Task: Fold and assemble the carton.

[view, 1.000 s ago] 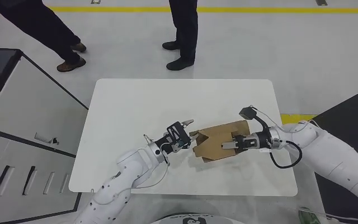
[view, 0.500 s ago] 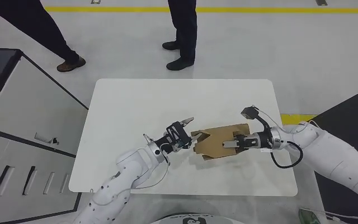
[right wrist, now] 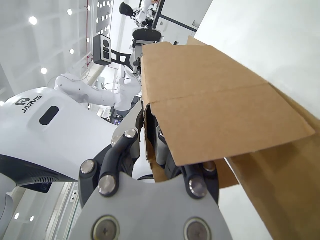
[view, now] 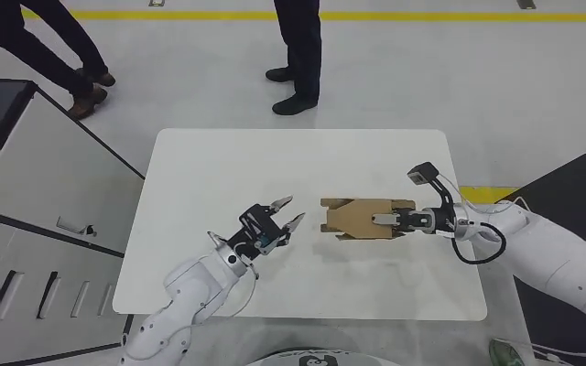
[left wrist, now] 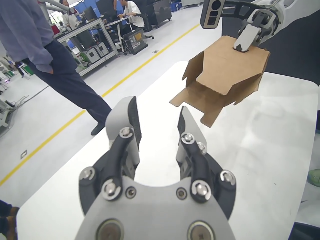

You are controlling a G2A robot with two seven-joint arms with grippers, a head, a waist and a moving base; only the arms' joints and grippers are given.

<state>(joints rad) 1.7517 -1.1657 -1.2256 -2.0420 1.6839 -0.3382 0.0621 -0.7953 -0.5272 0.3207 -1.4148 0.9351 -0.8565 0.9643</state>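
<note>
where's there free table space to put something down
The table is bare across its far half, beyond the carton and both arms, and along the robot-side strip near the carton. It is crowded mid-table: the open left gripper faces the carton, which the right gripper holds.

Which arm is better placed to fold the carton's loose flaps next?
Left. The left hand is open, empty and points at the loose flaps of the carton, apart from them. The right hand is shut on the carton's other end, holding it.

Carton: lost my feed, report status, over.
Left gripper open, short of carton. Right gripper shut on carton wall. Nothing in the way.
</note>
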